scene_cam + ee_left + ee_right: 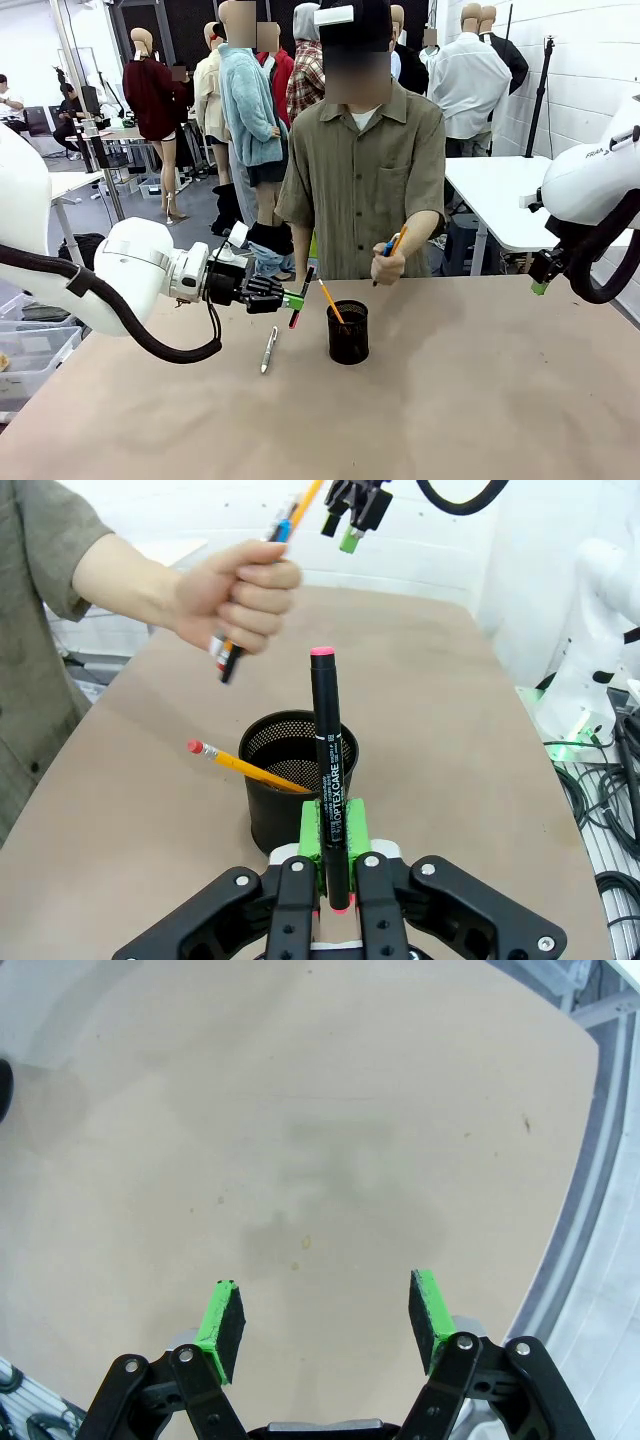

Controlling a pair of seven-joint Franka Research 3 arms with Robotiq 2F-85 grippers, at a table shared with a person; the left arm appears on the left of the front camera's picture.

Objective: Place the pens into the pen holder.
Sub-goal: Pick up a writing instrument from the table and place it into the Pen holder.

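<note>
A dark pen [301,297] with a pink end is gripped tight by the left tool [292,299] and held nearly upright, just at 9 o'clock of the black pen holder [348,335]. An orange pencil [331,300] is leaned inside the holder. A silver pen [268,350] is laid on the counter [480,400], further out at 9 o'clock. A blue pen [389,243] and an orange pen [399,239] are held in the person's hand [388,265], at 1 o'clock above the holder. The right tool [540,288] is seen open, well apart at 3 o'clock.

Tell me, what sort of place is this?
Probably a robotics lab: a white left arm and right arm flank a brown table, the left end effector holds a dark pen, and cables trail beside it.
</note>
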